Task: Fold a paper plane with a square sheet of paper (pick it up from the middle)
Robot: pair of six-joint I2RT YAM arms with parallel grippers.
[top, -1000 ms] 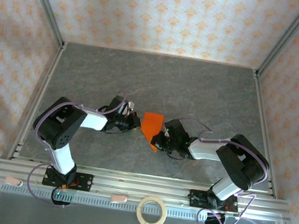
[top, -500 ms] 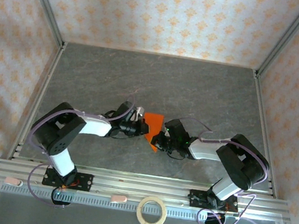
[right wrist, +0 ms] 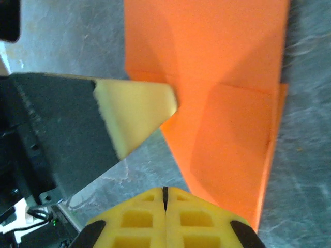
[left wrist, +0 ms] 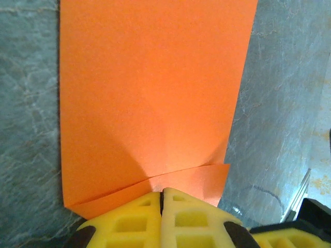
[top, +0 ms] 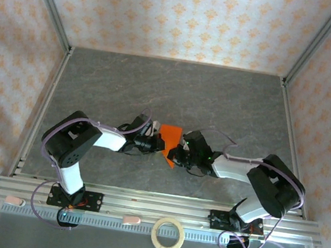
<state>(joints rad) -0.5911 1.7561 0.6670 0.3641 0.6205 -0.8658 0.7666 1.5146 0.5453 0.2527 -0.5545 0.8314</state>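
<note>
The orange sheet of paper lies flat in the middle of the grey table, partly folded, with a pointed near end. In the left wrist view the paper shows a low folded flap along its near edge. My left gripper is shut, its yellow tips resting on that flap. In the top view the left gripper sits at the paper's left edge. My right gripper is shut at the paper's pointed end. In the right wrist view the right gripper stands just beside the paper, and the left gripper's pale finger presses on its edge.
A pale tape ring lies on the front rail between the arm bases. Metal frame posts and patterned walls close in the table at the back and both sides. Both arms are bent low, their wrists nearly meeting.
My left gripper has slid right, from just beside the paper onto its left edge. The right gripper stays at the pointed end, and its forearm has shifted slightly.
</note>
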